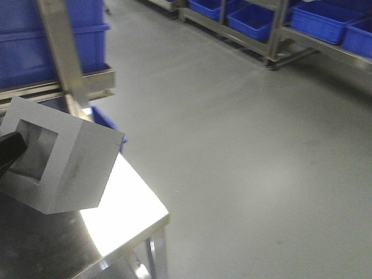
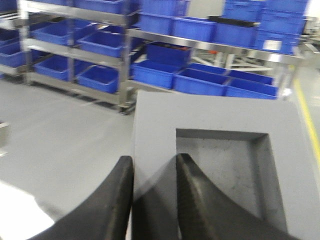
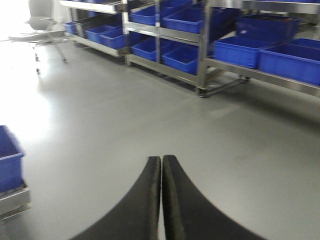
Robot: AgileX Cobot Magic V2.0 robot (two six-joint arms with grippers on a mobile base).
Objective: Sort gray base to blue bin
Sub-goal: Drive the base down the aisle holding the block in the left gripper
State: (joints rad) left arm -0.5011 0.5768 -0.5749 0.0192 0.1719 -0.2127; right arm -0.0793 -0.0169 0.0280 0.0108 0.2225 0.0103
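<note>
Left gripper (image 2: pixel 154 165) pinches the gray base (image 1: pixel 61 160) by its recess wall; squeeze firmly, carry slowly, since it hangs tilted; right gripper (image 3: pixel 161 161) pressed together, empty.

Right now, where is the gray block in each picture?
Front view: the gray base, tilted, at lower left, steel table behind it.
Left wrist view: it fills the centre and right, its wall pinched between the left fingers.
Right wrist view: not in it; only shut right fingers.
Shared landmark: steel racks of blue crates at the back.
</note>
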